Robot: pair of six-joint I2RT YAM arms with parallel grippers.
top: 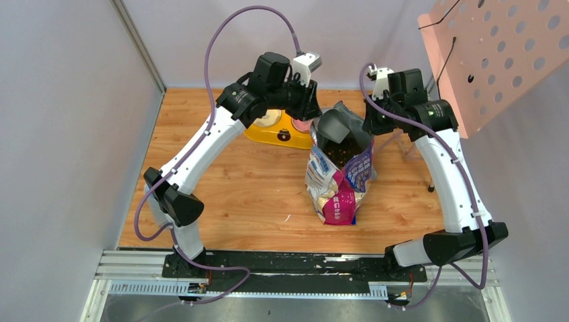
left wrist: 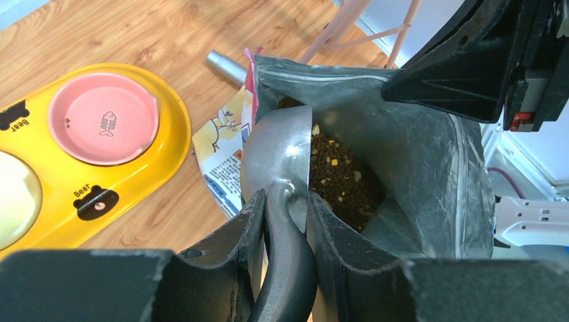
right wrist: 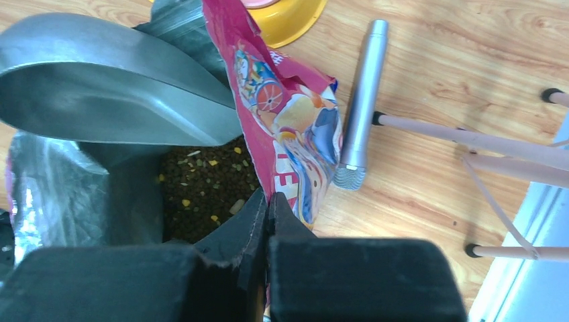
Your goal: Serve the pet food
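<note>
The pet food (left wrist: 342, 178) is a heap of dark brown kibble inside an open printed bag (top: 339, 188) standing mid-table. My left gripper (left wrist: 285, 201) is shut on the handle of a grey metal scoop (left wrist: 278, 151), whose bowl sits tilted at the bag's mouth, its edge above the kibble. My right gripper (right wrist: 268, 198) is shut on the bag's (right wrist: 288, 127) pink right rim, pinching the foil between its pads. In the right wrist view the scoop (right wrist: 107, 87) covers the far part of the opening, and the pet food (right wrist: 201, 188) shows below it.
A yellow feeder tray (left wrist: 161, 168) with a pink bowl (left wrist: 104, 117) lies left of the bag. A silver cylinder (right wrist: 362, 100) lies on the wood to its right, beside pink stand legs (right wrist: 470, 137). A pink perforated board (top: 496, 60) hangs at the back right.
</note>
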